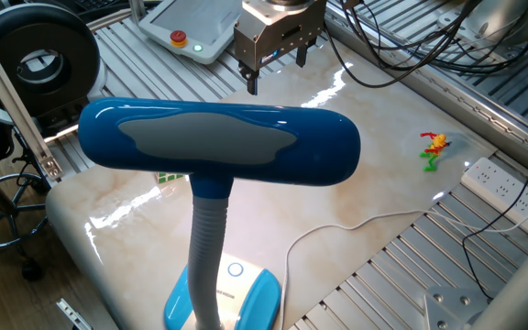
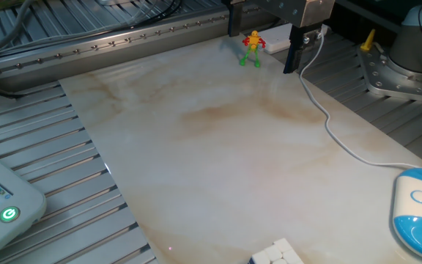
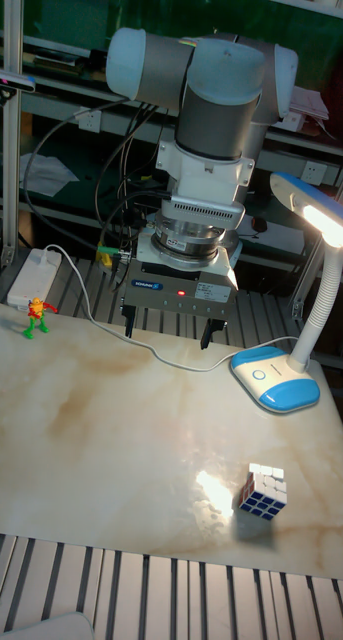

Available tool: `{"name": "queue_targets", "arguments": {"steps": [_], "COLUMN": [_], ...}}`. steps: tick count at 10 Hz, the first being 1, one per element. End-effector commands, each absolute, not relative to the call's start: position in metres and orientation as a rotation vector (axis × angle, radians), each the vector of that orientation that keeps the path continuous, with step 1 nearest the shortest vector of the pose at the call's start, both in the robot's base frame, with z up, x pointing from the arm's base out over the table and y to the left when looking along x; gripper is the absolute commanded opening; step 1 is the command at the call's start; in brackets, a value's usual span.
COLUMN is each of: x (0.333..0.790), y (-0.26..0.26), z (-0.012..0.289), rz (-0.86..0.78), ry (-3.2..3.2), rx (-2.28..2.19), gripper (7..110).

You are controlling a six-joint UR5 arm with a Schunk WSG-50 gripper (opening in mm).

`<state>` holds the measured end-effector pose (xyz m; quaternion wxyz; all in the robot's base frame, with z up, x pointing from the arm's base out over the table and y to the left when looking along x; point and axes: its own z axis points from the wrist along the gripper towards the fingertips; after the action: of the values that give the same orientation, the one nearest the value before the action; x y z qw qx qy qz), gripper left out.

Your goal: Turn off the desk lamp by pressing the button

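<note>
Desk lamp (image 3: 316, 212) lit, right of tall view. Button (image 3: 258, 376) on its base (image 3: 283, 394), unpressed. Gripper (image 3: 167, 330) hovers centre-frame, jaws spread wide, empty, near the base but apart from it. Step: approach. Next move probably means setting one fingertip over the button, then pressing down.

Grey arm (image 3: 216, 100) (black-fingered end effector (image 3: 167, 330))
</note>
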<state>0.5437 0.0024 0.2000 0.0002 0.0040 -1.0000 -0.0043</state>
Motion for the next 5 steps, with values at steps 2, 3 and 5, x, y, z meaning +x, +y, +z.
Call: {"name": "queue_targets", "arguments": {"steps": [2,3,5], "x": [0.5632,0.5611,0.5594], "y": [0.0639,0.0655,0.0686], "z": [0.208,0.2081,0.2081], "rz": [-0.388,-0.399,-0.426], "ry": [-3.204,-3.195,-3.19], "rx": [0.334,0.364,0.378], "gripper": [88,88,88]}}
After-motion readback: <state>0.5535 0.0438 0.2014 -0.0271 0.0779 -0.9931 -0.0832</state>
